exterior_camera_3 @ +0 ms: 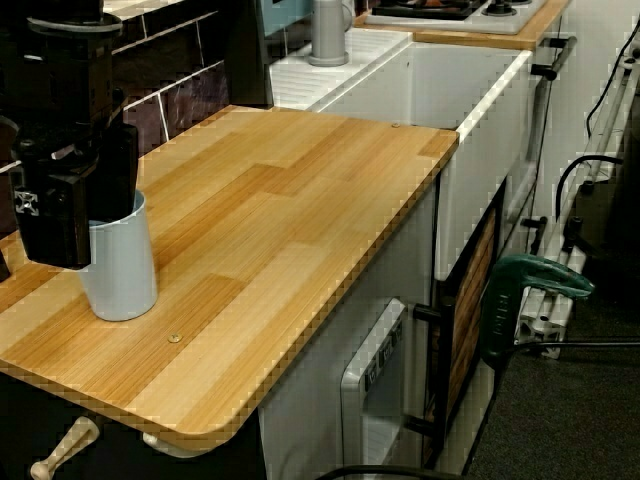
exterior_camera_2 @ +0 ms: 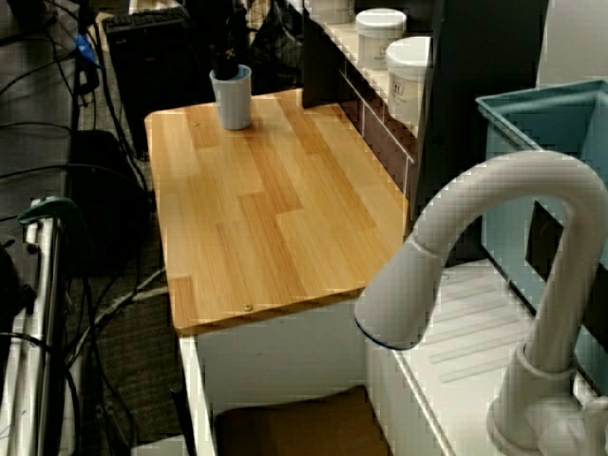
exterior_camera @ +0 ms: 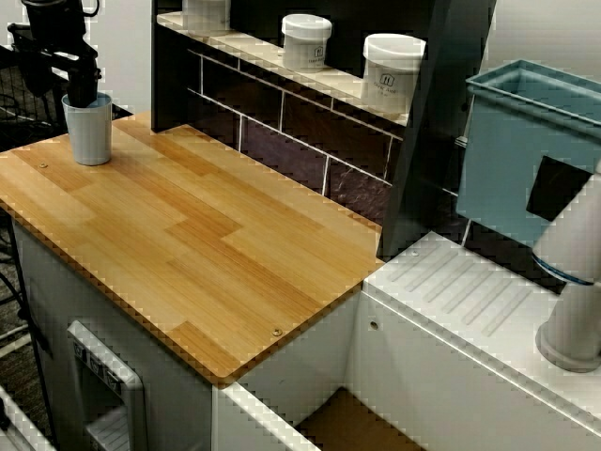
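Note:
A pale blue-grey cup (exterior_camera: 91, 136) (exterior_camera_2: 234, 103) (exterior_camera_3: 125, 275) stands upright near the far corner of the wooden countertop (exterior_camera: 207, 244) (exterior_camera_2: 266, 209) (exterior_camera_3: 300, 200). My black gripper (exterior_camera: 83, 92) (exterior_camera_2: 226, 68) (exterior_camera_3: 92, 205) reaches down onto the cup from above. In the view from the counter's end, one finger (exterior_camera_3: 55, 220) covers the cup's outer side and the other sits at or behind the rim. The fingertips are hidden by the cup, so their grip is unclear. The cup rests on the wood.
Three white lidded jars (exterior_camera: 306, 40) (exterior_camera: 392, 61) sit on the tiled shelf behind the counter. A teal bin (exterior_camera: 526, 150) and a white faucet (exterior_camera_2: 494, 247) stand by the sink's ribbed drainboard (exterior_camera: 470, 291). Cables (exterior_camera_2: 104, 304) lie on the floor, and a green-handled tool (exterior_camera_3: 530, 285) leans there too.

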`<state>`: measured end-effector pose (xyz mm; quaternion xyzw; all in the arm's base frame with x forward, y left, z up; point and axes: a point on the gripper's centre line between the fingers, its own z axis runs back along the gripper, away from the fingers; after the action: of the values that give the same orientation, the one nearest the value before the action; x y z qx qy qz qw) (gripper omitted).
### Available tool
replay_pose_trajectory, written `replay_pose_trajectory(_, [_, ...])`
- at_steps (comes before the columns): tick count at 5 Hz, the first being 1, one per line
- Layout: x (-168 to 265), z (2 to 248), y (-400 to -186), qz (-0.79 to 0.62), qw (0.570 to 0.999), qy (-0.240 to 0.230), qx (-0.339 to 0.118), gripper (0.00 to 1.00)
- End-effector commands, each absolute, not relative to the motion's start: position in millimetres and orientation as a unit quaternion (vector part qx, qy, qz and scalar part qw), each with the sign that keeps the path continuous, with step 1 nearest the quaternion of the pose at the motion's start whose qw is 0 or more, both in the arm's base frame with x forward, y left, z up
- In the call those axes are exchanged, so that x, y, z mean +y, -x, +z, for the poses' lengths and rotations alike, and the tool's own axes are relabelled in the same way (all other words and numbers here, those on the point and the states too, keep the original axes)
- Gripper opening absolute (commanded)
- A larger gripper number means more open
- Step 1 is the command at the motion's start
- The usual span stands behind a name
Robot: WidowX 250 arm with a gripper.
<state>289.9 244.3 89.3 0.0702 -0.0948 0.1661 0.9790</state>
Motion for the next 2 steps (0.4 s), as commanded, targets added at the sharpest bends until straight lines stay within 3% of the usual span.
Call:
replay_pose_trajectory(1, [245.6, 91.8, -285.8, 0.167, 0.978, -0.079, -0.094, 1.0])
replay_pose_trajectory(2, [245.0, 88.0, -287.1, 0.169, 0.979, -0.076, -0.089, 0.62])
